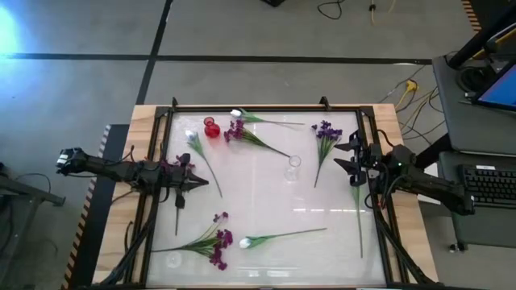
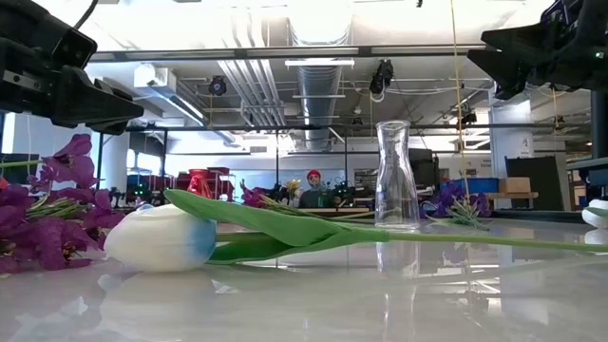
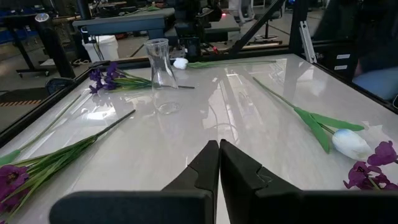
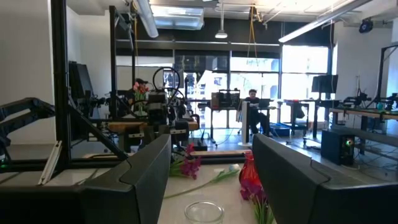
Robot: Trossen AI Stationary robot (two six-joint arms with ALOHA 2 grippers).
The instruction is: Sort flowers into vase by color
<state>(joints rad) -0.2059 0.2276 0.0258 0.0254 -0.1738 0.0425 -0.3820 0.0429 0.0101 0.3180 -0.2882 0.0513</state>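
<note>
Flowers lie scattered on the white table. Purple flowers lie at the far side, far right and near edge. White buds lie at the far edge, far left and near middle; the last shows up close in the low view. A clear glass vase stands upright at the centre, a small red vase at the far left. My left gripper hangs shut above the table's left side. My right gripper stands open at the right side, nothing between its fingers.
A black frame runs around the table top. One long green stem lies along the right edge and another near the left arm. Bare table lies between the clear vase and the near flowers. A person sits in the room beyond.
</note>
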